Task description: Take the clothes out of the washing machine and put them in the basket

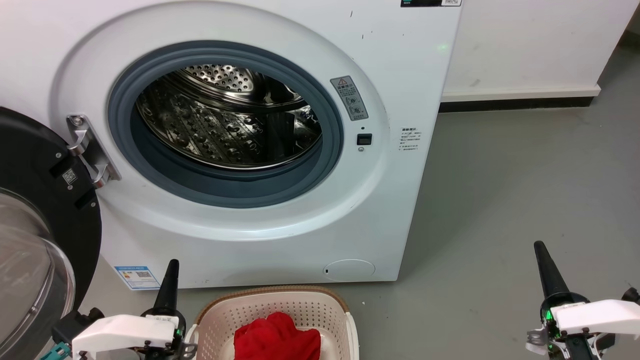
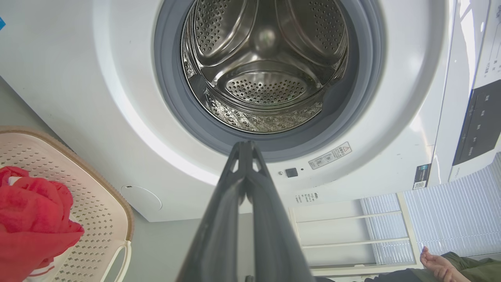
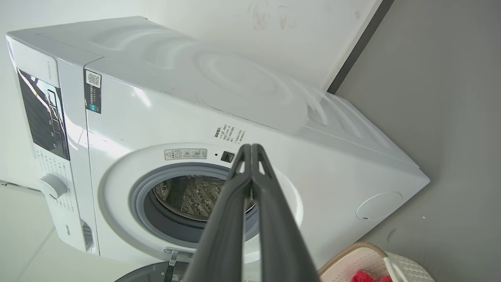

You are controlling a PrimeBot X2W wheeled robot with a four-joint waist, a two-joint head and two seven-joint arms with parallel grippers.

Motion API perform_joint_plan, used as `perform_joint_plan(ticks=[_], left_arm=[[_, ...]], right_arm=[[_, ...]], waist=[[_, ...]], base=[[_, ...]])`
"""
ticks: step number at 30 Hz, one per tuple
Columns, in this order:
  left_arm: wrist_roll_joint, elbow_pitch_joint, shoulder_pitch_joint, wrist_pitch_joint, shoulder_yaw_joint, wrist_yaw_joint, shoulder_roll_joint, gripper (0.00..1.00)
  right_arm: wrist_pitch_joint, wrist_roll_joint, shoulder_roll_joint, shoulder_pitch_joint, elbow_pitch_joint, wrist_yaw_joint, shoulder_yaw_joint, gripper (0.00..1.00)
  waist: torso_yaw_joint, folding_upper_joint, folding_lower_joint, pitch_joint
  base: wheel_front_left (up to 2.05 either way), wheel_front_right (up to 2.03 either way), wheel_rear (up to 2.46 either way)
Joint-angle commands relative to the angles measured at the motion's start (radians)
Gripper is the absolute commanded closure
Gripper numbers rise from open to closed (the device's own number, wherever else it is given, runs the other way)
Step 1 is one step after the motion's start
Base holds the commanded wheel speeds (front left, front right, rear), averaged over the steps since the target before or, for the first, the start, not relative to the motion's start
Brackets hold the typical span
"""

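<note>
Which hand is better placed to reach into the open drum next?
Left, probably: the left hand sits in front of the washing machine, aimed at its drum; the right hand is off beside it.

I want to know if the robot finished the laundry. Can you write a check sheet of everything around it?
Surface: smooth grey floor; the machine and the basket stand on it.
Job's things: large white front-loading washing machine with its black-framed round glass door swung open. The perforated steel drum looks bare where visible. Red fabric clothes lie in the cream perforated plastic basket in front of the machine.
Clutter: nothing seen.
End effectors: left end effector shut, holding nothing, beside the basket; right end effector shut, holding nothing, apart over the floor.
Cables: nothing seen.
Surroundings: white wall with dark skirting; a person's hand at the left wrist view's edge.
</note>
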Motion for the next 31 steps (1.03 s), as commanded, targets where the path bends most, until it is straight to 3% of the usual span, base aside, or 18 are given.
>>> perform_joint_plan(ticks=[1, 31], left_arm=[[-0.024, 0.000, -0.020, 0.008, 0.003, -0.008, 0.001, 1.00], [-0.282, 0.038, -0.070, 0.072, 0.019, -0.035, 0.000, 1.00]], right_arm=[[0.006, 0.027, -0.001, -0.021, 0.001, 0.000, -0.001, 1.00], [0.071, 0.316, -0.001, -0.068, 0.033, -0.001, -0.003, 1.00]], waist=[[0.000, 0.0000, -0.0001, 0.001], [0.010, 0.0000, -0.0001, 0.020]], base=[[0.00, 0.00, 0.00], [0.00, 0.00, 0.00]])
